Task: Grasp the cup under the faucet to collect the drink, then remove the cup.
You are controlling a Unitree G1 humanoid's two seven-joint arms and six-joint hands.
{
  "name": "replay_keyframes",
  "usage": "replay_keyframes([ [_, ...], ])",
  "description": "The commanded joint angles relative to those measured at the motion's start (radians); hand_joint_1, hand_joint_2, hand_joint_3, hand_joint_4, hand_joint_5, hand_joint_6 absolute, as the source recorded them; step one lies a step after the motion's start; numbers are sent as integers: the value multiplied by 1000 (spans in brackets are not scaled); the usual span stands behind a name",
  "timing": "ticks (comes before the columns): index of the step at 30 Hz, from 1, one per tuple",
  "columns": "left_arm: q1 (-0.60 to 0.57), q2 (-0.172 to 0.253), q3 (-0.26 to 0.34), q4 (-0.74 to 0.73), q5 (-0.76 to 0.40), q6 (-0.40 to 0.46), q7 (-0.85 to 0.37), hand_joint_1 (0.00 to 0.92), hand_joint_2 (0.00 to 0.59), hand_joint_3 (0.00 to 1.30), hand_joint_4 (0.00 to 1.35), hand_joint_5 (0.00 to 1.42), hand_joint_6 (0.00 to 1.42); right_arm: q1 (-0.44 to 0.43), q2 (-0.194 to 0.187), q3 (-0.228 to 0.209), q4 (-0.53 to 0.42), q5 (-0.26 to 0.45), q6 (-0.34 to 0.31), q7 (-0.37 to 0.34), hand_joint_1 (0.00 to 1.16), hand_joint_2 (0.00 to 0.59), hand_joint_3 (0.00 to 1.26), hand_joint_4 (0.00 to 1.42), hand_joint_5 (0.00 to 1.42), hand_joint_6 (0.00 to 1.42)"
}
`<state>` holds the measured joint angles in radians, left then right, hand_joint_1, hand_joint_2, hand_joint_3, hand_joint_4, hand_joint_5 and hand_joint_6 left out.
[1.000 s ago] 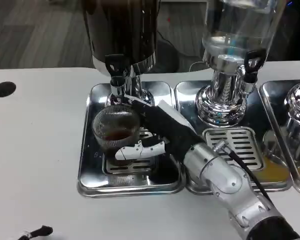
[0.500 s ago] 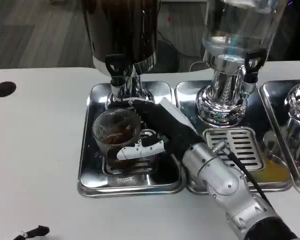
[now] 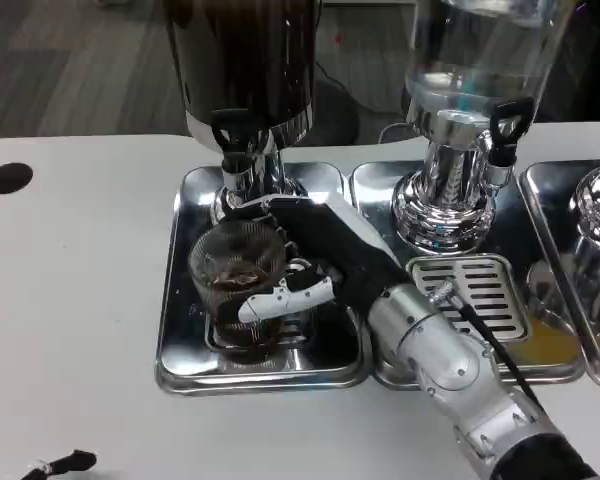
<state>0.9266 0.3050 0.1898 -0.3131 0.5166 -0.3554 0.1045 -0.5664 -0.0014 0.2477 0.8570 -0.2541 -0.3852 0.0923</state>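
Cup (image 3: pixel 236 275) under faucet (image 3: pixel 234 145) — dark drink inside — gripped by right robot hand (image 3: pixel 315 255).

Bright even light, glare on steel

The cup (image 3: pixel 238 272) is clear ribbed glass with dark brown drink inside. The right hand (image 3: pixel 315 250) has a black palm side with a white edge — its fingers (image 3: pixel 280 296) are white with black. The tray (image 3: pixel 180 340) is shiny silver, its grille slotted. The faucet (image 3: pixel 232 135) handle is black — the dispenser (image 3: pixel 245 60) dark and mirrored. The tabletop (image 3: pixel 70 300) is white with one black round spot (image 3: pixel 7 178).
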Motion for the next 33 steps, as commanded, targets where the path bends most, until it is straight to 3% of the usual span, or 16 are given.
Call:
replay_keyframes([
  [1,-2,7,14,5,-11,-1,-12,0,83,359,260,333,608,16,-10,-13,-23,11,-23,-1,980,114,531,543,605,591],
  [13,-30,5,-1,22,-10,-2,-19,0,83,355,260,336,617,81,-64,-54,-142,44,-12,34,977,114,537,555,622,598],
  [25,-89,4,-34,42,-3,14,-38,0,84,350,260,336,621,232,-147,-101,-439,85,74,112,969,112,540,556,617,587],
  [33,-125,7,-55,61,-7,19,-40,0,84,346,260,336,627,381,-212,-139,-658,116,126,156,967,112,543,562,613,587],
])
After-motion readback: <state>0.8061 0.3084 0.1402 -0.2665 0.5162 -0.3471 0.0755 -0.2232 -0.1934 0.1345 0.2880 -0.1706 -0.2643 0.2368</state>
